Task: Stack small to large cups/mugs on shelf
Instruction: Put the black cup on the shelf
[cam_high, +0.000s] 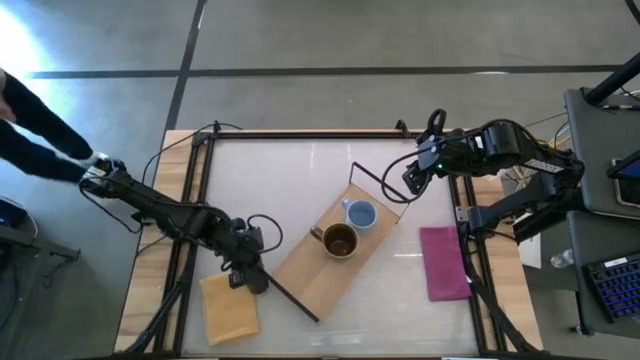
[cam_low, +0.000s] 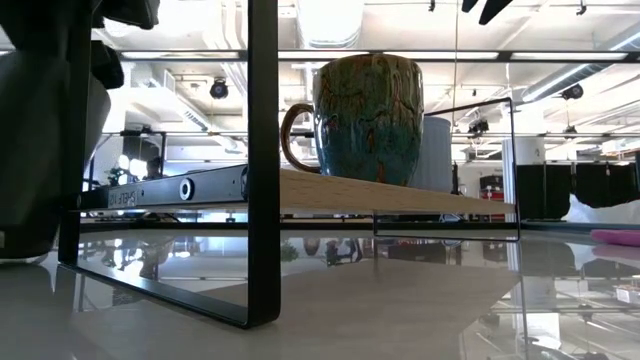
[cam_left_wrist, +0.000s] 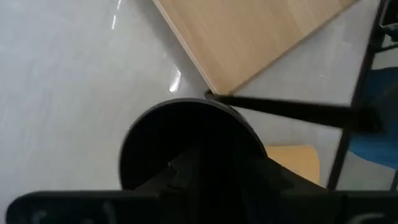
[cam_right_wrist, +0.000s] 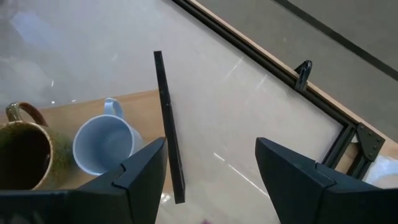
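Note:
The shelf (cam_high: 305, 265) lies slantwise on the table, a tan board with black end frames. The brown mug (cam_high: 340, 241) and the light blue mug (cam_high: 360, 214) stand upright on it side by side, also seen in the right wrist view as brown mug (cam_right_wrist: 25, 155) and blue mug (cam_right_wrist: 102, 146). My left gripper (cam_high: 247, 268) is at the shelf's near-left end, part open at the black cup (cam_left_wrist: 186, 143). My right gripper (cam_right_wrist: 211, 168) is open, raised above the shelf's far-right frame (cam_right_wrist: 168, 124), touching nothing. My left gripper comes at the black cup from above, its fingers (cam_left_wrist: 211, 171) part open at the cup's rim (cam_left_wrist: 180, 158) on the side nearest the wrist. Dark on dark hides how each finger lies. The cup stands upright below the gripper (cam_low: 40, 150); whether its base touches the table I cannot tell.
A yellow-tan square pad (cam_high: 228, 308) lies just near of the left gripper. A pink cloth (cam_high: 443, 262) lies on the table's right side. A person's dark sleeve (cam_high: 30, 130) reaches in at the far left. The shelf board between the brown mug and its near-left end is bare.

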